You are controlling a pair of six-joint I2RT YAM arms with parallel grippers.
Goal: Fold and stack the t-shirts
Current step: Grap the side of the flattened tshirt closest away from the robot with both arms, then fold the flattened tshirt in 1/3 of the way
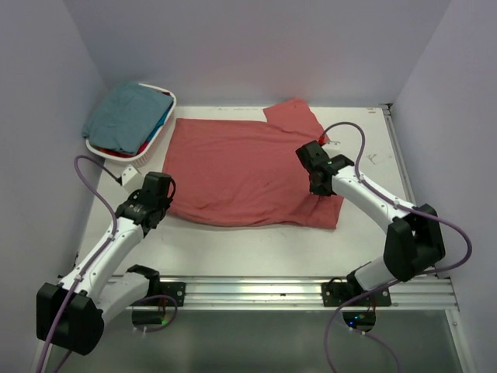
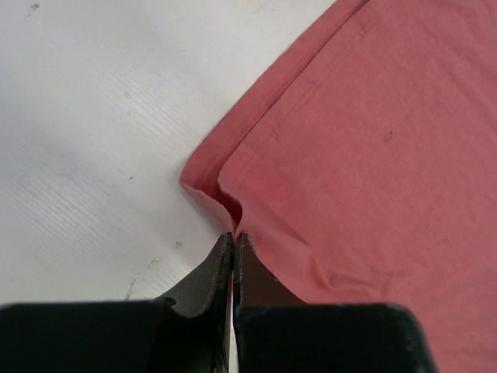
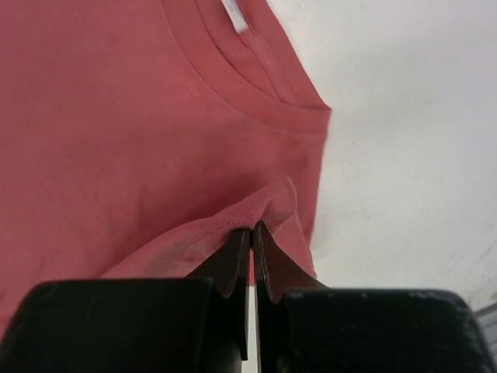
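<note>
Labelling is scant: a small white neck label (image 3: 234,14) sits inside the ribbed collar (image 3: 241,85) of the brick-red t-shirt (image 1: 241,171), but the frame edge cuts it off and no writing on it can be read. That shirt lies spread flat across the middle of the white table (image 1: 233,252), collar towards the right side and one short sleeve (image 1: 293,115) reaching towards the back wall. The left gripper (image 2: 234,237) has its jaws pressed together on the shirt's near-left hem corner, where the cloth puckers into a small ridge at the fingertips. The right gripper (image 3: 250,229) is likewise clamped tight, pinching a raised fold of the same shirt just beside the collar, at the garment's right edge. At the back-left corner a white oval basket (image 1: 168,124) holds a crumpled teal t-shirt (image 1: 124,116) piled on top, with a sliver of bright blue cloth (image 1: 161,123) and a strip of red cloth (image 1: 126,154) peeking out beneath it; the basket's near rim almost meets the spread shirt's far-left corner. Purple cables (image 1: 87,167) loop from both arms, and an aluminium rail (image 1: 256,292) runs along the table's near edge between the two bases.
</note>
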